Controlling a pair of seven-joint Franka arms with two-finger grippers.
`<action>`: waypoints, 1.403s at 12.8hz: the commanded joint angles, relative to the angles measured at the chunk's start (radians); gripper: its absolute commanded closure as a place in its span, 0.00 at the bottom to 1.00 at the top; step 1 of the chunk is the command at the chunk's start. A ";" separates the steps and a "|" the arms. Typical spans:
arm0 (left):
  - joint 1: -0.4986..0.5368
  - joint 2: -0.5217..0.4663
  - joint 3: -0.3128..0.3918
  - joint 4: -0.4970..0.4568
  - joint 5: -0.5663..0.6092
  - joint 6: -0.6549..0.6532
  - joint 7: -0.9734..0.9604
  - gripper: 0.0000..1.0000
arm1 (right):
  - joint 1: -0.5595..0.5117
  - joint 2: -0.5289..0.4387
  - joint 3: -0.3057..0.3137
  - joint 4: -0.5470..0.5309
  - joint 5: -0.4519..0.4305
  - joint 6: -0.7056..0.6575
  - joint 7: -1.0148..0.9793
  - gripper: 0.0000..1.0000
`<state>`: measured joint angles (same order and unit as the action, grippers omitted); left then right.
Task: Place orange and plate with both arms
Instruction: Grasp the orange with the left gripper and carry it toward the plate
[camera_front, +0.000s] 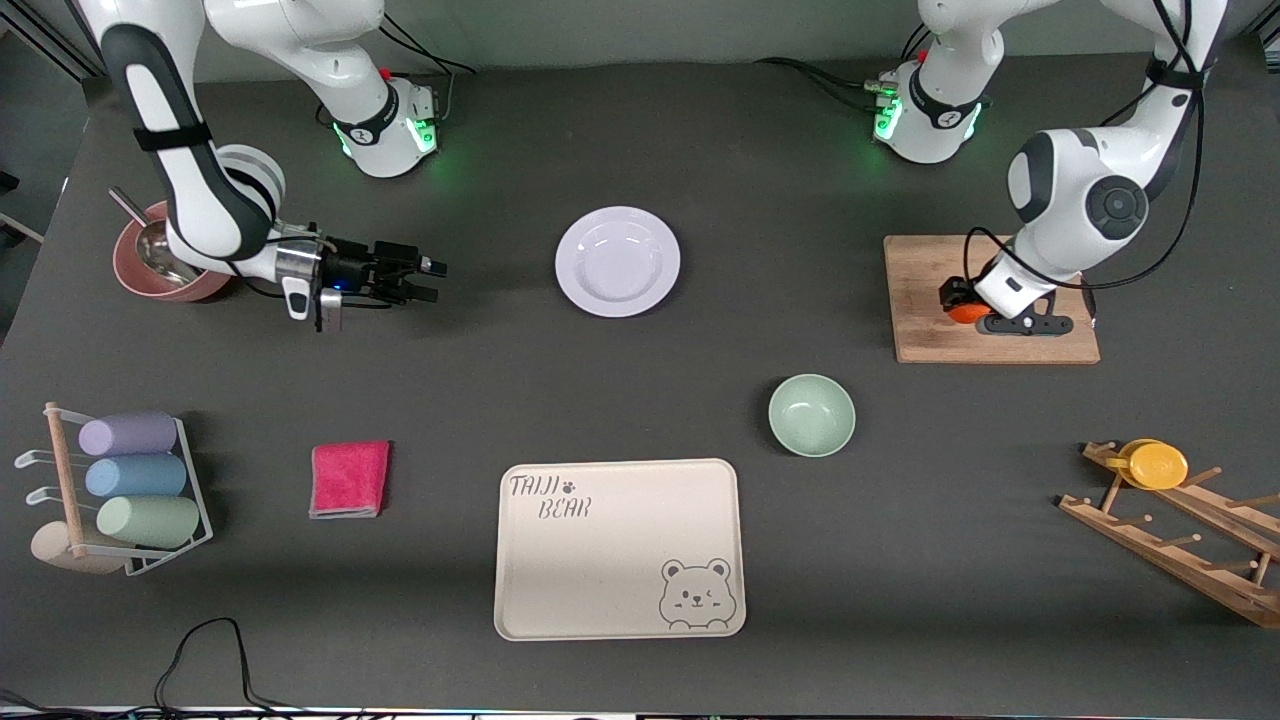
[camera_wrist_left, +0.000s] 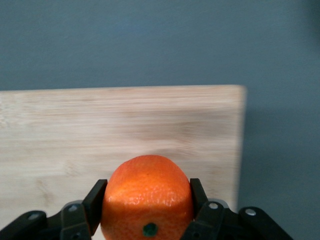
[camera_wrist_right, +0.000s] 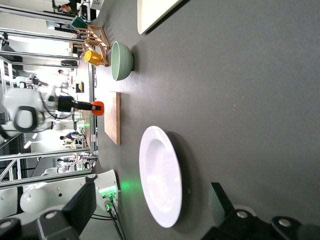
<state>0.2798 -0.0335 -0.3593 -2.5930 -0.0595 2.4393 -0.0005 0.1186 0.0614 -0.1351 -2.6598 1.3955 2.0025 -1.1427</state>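
The left gripper (camera_wrist_left: 147, 210) is clamped on the orange (camera_wrist_left: 147, 197) above the cutting board (camera_front: 925, 300). The plate (camera_front: 618, 261) lies toward the right arm's end from that board — the right gripper (camera_front: 425, 280) hovers just beside it, its 2 fingers apart.

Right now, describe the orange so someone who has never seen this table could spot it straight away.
Find the wooden cutting board at the left arm's end of the table. Above it, the left gripper is shut on the orange, a small round bright-orange fruit, unlike the yellow mug on the wooden rack.
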 joint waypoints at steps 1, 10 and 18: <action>-0.157 -0.075 -0.001 0.135 -0.052 -0.228 -0.160 1.00 | 0.042 0.087 0.000 -0.003 0.132 -0.001 -0.158 0.00; -0.640 0.105 -0.024 0.580 -0.135 -0.329 -0.844 1.00 | 0.046 0.258 0.000 -0.023 0.263 -0.103 -0.319 0.00; -0.909 0.493 -0.023 0.775 0.256 -0.146 -1.430 1.00 | 0.047 0.264 0.015 -0.031 0.272 -0.103 -0.279 0.31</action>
<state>-0.5799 0.3927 -0.3972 -1.8653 0.1305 2.2801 -1.3287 0.1600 0.3257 -0.1253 -2.6869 1.6378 1.9051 -1.4330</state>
